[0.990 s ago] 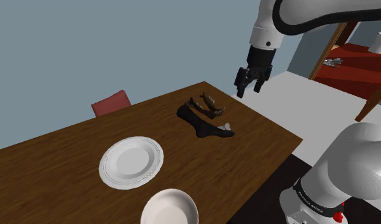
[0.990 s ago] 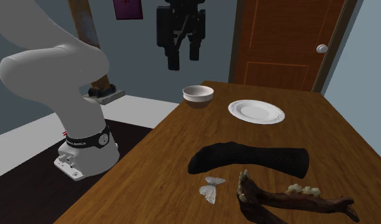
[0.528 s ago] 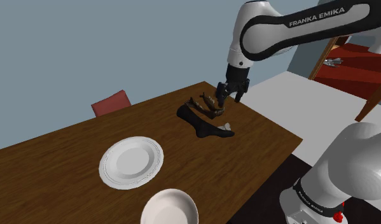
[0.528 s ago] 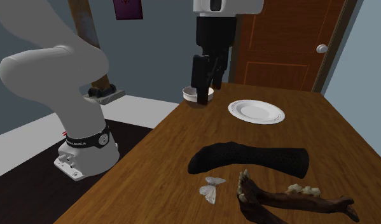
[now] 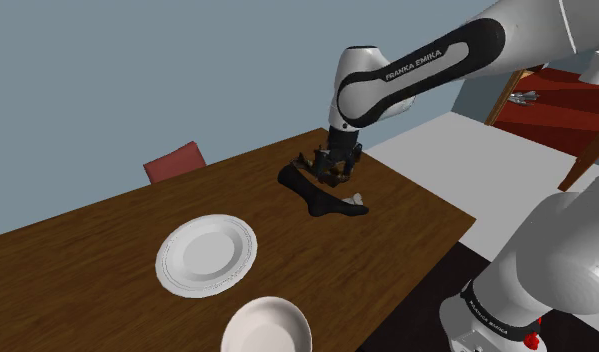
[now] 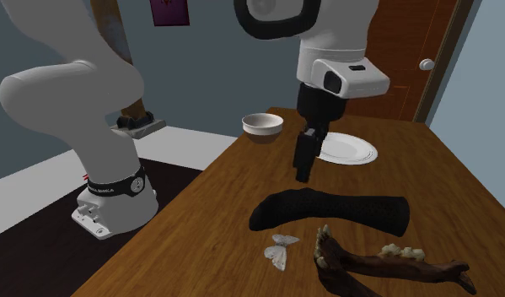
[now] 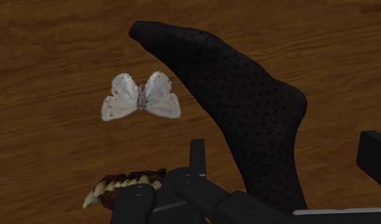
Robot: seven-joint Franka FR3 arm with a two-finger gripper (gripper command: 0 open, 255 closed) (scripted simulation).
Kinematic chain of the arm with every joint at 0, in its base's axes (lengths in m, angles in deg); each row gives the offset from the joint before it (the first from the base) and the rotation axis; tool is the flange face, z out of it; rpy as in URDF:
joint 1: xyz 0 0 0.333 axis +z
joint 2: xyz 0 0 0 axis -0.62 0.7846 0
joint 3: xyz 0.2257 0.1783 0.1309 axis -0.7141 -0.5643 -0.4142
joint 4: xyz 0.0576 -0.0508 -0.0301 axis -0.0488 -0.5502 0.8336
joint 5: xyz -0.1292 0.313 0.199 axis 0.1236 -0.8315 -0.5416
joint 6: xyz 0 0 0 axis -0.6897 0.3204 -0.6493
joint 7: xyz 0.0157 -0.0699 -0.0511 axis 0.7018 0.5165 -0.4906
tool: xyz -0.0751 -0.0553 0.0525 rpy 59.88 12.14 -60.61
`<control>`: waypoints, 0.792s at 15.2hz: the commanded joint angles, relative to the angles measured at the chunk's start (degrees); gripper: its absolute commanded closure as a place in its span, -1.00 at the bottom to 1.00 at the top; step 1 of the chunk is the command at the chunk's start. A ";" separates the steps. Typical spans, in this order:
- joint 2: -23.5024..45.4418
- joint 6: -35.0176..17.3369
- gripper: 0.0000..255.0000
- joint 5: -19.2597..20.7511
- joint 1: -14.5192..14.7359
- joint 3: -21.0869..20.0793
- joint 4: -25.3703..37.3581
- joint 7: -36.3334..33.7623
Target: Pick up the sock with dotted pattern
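- The black gripper (image 7: 285,153) is open: its two fingers (image 7: 198,158) stand well apart and clasp nothing.
- In the second exterior view the gripper (image 6: 304,164) points down and hangs just above the table (image 6: 233,181), its tips short of the cloth below. In the shoulder view the gripper (image 5: 335,168) sits over the far end of the table (image 5: 107,230).
- The dotted sock (image 7: 246,108) is black with a fine grid of dots. It lies flat on the wood, and its leg runs down between the open fingers without touching either.
- In the second exterior view the sock (image 6: 335,209) lies full length right under the hand. In the shoulder view the sock (image 5: 322,195) is near the table's far corner.
- A white butterfly (image 7: 141,97) lies just beside the sock's toe, and a brown jawbone with teeth (image 7: 122,186) lies near the sock's leg, close to one finger.
- A white plate (image 5: 207,255) and a white bowl (image 5: 267,325) stand well apart from the sock, toward the other end of the table.
- Judged from this, the approach and alignment look nearly done. The last descent, the closing on the leg and the lift are not yet done.
- The sock has not left the wood, so the pick itself remains.
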State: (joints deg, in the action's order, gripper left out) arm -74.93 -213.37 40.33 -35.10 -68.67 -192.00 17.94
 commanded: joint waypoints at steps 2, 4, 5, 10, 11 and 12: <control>7.08 -4.40 -1.00 -0.57 0.39 -0.40 2.70 -0.20; 11.72 -6.80 -1.00 -0.86 0.56 -0.58 4.90 -0.23; 13.37 -7.59 -1.00 -0.95 0.62 -0.63 5.75 -0.24; 16.31 -11.35 -1.00 -1.26 0.68 -0.70 4.91 0.23; 16.93 -12.10 -1.00 -1.33 0.68 -0.72 4.78 0.32; 17.55 -12.84 -1.00 -1.40 0.69 -0.73 4.67 0.42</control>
State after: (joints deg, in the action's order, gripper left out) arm -57.89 -225.50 39.01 -34.41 -69.39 -187.15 18.26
